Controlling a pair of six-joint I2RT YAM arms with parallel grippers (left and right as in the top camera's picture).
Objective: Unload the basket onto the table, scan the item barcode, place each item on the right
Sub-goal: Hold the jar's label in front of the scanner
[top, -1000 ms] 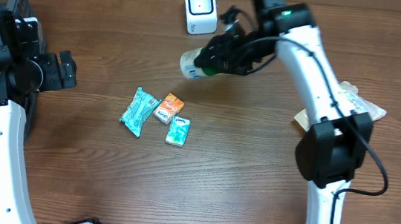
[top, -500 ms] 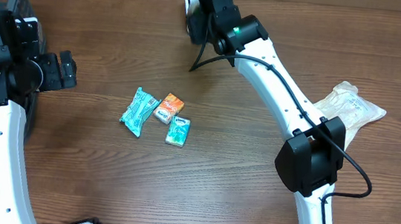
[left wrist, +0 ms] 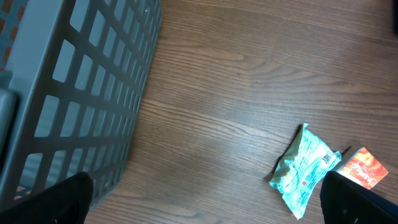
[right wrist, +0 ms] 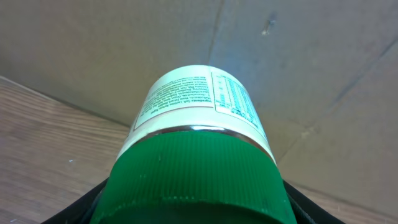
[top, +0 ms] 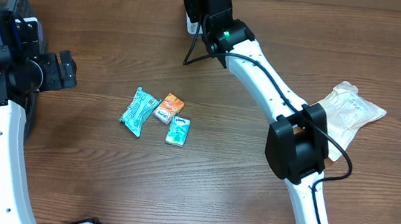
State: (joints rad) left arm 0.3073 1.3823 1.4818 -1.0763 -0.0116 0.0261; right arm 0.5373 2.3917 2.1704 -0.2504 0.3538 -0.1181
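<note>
We see the right gripper (top: 201,4) clamped around the green cap of the bottle (right wrist: 199,118), with the label end pointing away from the wrist. It hangs at the table's far edge over the scanner (top: 189,26) (mostly hidden beneath the arm), presumably so the barcode faces it. The left gripper (top: 61,70) waits beside the basket (left wrist: 93,93), jaws wide apart and empty, out of the way.

Off-task stuff: grey mesh basket (left wrist: 74,93), three small packets, one clear plastic bag (top: 350,109), all on the wood table (top: 89,175).
Basket is just left of the left gripper (left wrist: 208,202). Teal packet (top: 139,111), orange packet (top: 169,107) and second teal packet (top: 177,131) are bunched close together to the right of it. Bag is well apart, at the far side.
</note>
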